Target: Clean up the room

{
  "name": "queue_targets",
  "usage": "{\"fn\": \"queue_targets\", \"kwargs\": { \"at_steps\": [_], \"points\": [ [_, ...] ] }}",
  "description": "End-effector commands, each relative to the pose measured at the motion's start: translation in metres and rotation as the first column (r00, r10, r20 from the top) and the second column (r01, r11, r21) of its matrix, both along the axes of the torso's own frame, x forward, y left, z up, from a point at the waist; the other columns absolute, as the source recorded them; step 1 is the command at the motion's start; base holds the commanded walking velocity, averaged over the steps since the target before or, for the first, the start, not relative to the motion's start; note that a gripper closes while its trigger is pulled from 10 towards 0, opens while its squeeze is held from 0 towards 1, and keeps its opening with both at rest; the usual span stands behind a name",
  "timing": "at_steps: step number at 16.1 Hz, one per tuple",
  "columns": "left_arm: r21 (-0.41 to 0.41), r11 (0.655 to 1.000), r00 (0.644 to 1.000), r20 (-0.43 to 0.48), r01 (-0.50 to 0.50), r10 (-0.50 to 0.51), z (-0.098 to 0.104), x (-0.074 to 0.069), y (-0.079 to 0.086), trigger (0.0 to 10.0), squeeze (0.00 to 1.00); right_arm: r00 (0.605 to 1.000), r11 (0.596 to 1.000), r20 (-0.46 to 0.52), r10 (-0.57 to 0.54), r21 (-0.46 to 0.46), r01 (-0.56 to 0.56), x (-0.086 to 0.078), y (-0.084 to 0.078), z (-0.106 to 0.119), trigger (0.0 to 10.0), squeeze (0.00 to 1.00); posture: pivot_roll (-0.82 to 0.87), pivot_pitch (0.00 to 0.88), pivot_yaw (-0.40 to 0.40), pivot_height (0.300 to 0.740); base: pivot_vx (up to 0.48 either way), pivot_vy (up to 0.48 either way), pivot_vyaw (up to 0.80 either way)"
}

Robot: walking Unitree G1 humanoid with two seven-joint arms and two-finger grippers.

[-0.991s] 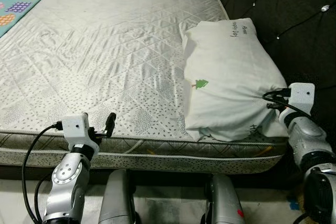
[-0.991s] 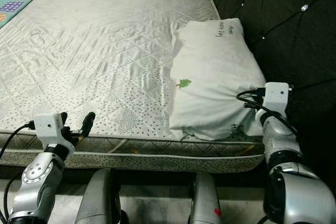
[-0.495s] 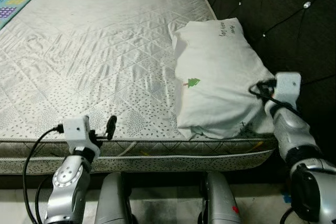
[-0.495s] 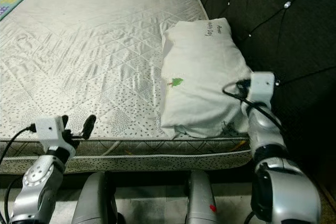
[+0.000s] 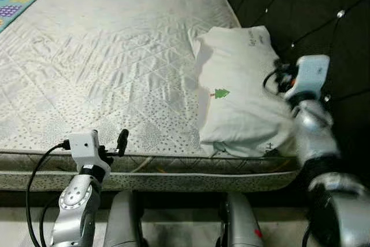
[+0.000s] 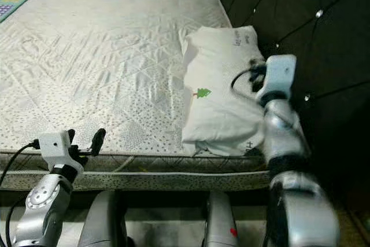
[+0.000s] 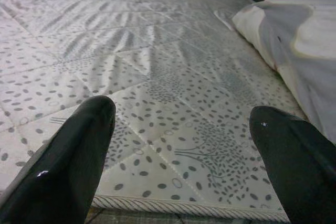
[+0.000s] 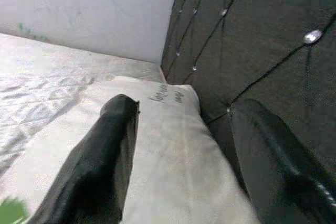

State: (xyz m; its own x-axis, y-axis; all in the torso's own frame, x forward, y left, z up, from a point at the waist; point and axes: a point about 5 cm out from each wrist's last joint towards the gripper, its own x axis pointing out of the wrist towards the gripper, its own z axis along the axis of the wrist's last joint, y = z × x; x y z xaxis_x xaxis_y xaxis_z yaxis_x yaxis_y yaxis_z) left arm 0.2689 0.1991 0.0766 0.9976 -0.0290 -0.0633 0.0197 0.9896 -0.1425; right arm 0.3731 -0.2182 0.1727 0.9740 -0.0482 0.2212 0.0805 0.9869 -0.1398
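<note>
A white pillow [image 5: 243, 96] with a small green tree print lies on the right side of the bare mattress [image 5: 115, 56], against the black tufted headboard [image 5: 300, 4]. My right gripper [image 8: 184, 106] is open. It hovers over the pillow's right half, close to the headboard, with nothing between its fingers [image 8: 113, 145]. The white wrist box of my right arm [image 5: 309, 73] stands above the pillow's right edge. Low on the left, my left gripper [image 6: 85, 137] is open and empty at the mattress's front edge [image 7: 184, 205].
A teal patterned blanket [image 5: 17, 1] covers the far left corner of the bed. A white wall [image 8: 79, 9] runs behind the bed. My legs [image 5: 127, 218] stand against the bed's front side. Most of the mattress is bare quilted fabric.
My right arm has lifted from the pillow's near right corner to above its right half. The view has shifted slightly. The left arm has stayed at the mattress edge.
</note>
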Motion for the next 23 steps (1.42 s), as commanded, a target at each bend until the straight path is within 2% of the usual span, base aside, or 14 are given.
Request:
{"fn": "queue_targets", "kwargs": {
  "at_steps": [1,3,4,7,12,14,17,23],
  "points": [
    [0.01,1.0,1.0,0.006,-0.004,0.004,0.001,-0.001,-0.001,10.0,0.0,0.999,1.0,-0.035,0.013,0.016,-0.012,-0.009,0.006,-0.016,10.0,1.0,-0.05,0.039,-0.035,0.551,0.0,0.0,0.0],
    [0.008,1.0,1.0,0.001,-0.011,0.011,0.0,-0.002,0.0,10.0,0.0,0.998,1.0,-0.062,0.014,0.029,-0.012,-0.019,0.012,-0.031,10.0,1.0,-0.06,0.039,-0.031,0.551,0.0,0.0,0.0],
    [0.001,1.0,1.0,0.011,-0.025,0.025,0.001,-0.003,-0.001,10.0,0.0,0.997,0.999,-0.079,0.02,0.046,-0.017,-0.032,0.019,-0.045,10.0,1.0,-0.06,0.031,-0.028,0.551,0.0,0.0,0.0],
    [-0.015,0.999,0.999,0.028,-0.046,0.046,0.003,-0.004,-0.003,10.0,0.0,0.995,0.996,-0.097,0.034,0.086,-0.026,-0.045,0.03,-0.057,10.0,1.0,-0.07,0.028,-0.024,0.551,0.0,0.0,0.0],
    [-0.024,1.0,0.999,0.04,0.0,0.001,0.006,0.001,-0.011,10.0,0.0,0.984,0.987,-0.145,0.102,0.134,-0.082,-0.066,0.047,-0.072,10.0,1.0,-0.08,0.038,-0.014,0.551,0.0,0.0,0.0],
    [-0.022,1.0,0.999,0.045,0.009,-0.008,0.007,0.003,-0.013,10.0,0.0,0.974,0.987,-0.177,0.139,0.106,-0.121,-0.068,0.052,-0.075,10.0,0.0,-0.09,0.039,-0.018,0.551,0.0,0.0,0.0],
    [-0.023,1.0,0.999,0.047,0.011,-0.009,0.007,0.004,-0.013,10.0,0.0,0.975,0.983,-0.156,0.16,0.12,-0.142,-0.062,0.052,-0.064,10.0,0.0,-0.09,0.036,-0.02,0.551,0.0,0.0,0.0],
    [-0.019,1.0,0.999,0.042,0.014,-0.013,0.005,0.003,-0.014,10.0,0.0,0.97,0.979,-0.171,0.173,0.133,-0.151,-0.059,0.054,-0.061,10.0,0.0,-0.08,0.029,-0.025,0.551,0.0,0.0,-0.5]
  ]
}}
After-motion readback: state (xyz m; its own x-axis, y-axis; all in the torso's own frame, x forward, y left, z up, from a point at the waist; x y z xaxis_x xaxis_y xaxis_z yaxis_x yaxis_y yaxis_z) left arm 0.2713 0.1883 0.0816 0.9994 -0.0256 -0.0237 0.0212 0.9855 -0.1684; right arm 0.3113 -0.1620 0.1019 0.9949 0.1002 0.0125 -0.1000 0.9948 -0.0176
